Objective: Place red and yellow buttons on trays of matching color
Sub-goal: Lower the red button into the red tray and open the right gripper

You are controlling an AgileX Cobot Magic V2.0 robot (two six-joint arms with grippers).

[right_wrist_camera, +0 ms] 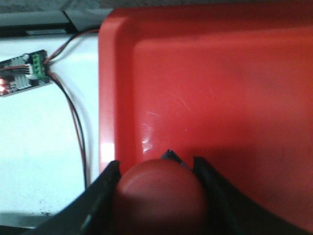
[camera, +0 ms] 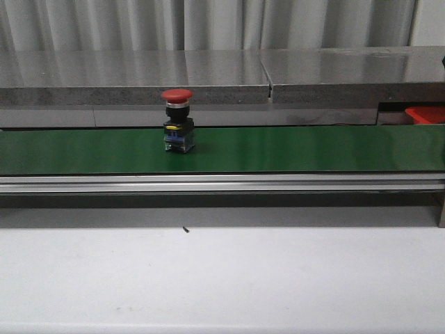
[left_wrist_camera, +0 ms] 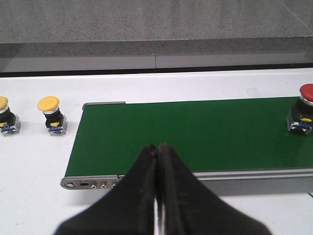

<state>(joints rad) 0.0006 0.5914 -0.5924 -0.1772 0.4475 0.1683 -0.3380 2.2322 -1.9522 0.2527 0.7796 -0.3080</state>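
A red button (camera: 177, 118) stands upright on the green belt (camera: 292, 149); the left wrist view shows it at the belt's far end (left_wrist_camera: 303, 108). Two yellow buttons (left_wrist_camera: 51, 113) (left_wrist_camera: 5, 115) rest on the white table off the other end of the belt. My left gripper (left_wrist_camera: 159, 147) is shut with nothing in it, hovering over the belt's near edge. My right gripper (right_wrist_camera: 157, 164) is shut on another red button (right_wrist_camera: 160, 193), held over the red tray (right_wrist_camera: 220, 88) close to its rim. A corner of the red tray (camera: 425, 114) peeks out at the right in the front view. The yellow tray is out of view.
A grey stone ledge (camera: 208, 76) runs behind the belt. A small circuit board (right_wrist_camera: 22, 73) with red and black wires (right_wrist_camera: 73, 122) lies on the white surface beside the red tray. The belt's metal rail (camera: 222, 183) runs along its front.
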